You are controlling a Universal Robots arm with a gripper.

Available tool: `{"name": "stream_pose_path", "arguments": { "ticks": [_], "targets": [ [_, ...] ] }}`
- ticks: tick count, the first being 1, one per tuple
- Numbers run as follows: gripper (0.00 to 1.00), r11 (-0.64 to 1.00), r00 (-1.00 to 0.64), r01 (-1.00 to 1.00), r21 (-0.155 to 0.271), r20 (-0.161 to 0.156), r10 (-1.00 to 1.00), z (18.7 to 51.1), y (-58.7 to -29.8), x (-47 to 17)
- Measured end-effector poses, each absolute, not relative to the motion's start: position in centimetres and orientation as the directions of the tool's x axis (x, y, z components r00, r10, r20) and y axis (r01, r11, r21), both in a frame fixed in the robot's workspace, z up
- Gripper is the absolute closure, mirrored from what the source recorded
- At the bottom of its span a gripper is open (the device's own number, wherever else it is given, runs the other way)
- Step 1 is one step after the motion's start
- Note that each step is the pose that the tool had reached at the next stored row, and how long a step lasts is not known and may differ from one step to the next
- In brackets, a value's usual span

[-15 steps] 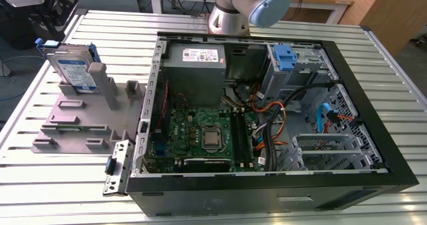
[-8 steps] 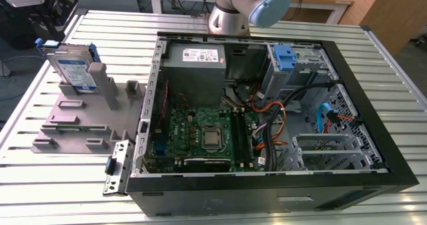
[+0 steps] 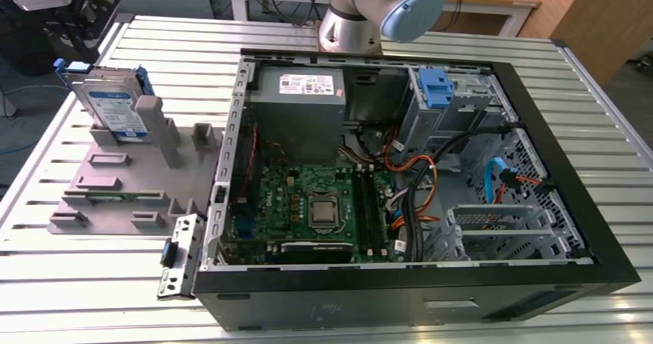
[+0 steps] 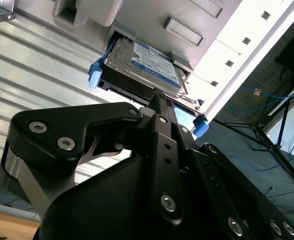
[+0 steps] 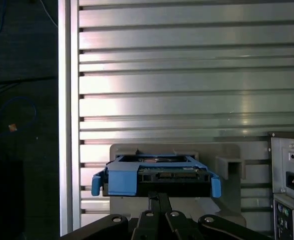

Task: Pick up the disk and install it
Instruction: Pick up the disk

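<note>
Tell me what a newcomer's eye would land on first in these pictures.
First, the open computer case with its green motherboard, spread across the middle and the exterior view's right. Next, the disk in its blue carrier, standing upright in a grey fixture on the exterior view's left. In both wrist views the black gripper looms right at the disk's edge.

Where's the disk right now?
The disk stands on edge in the grey fixture at the exterior view's left, beside the open computer case.
</note>
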State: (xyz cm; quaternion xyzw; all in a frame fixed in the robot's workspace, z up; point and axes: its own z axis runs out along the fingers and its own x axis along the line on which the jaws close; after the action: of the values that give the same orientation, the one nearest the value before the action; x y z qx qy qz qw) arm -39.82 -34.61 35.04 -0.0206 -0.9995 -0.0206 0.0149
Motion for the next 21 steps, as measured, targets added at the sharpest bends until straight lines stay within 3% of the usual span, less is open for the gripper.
{"name": "stream_pose_path", "arguments": {
  "ticks": [21],
  "targets": [
    [0.89, 0.999, -0.999, 0.013, 0.041, 0.031, 0.012, 35.04, -34.61, -39.82]
  ]
}}
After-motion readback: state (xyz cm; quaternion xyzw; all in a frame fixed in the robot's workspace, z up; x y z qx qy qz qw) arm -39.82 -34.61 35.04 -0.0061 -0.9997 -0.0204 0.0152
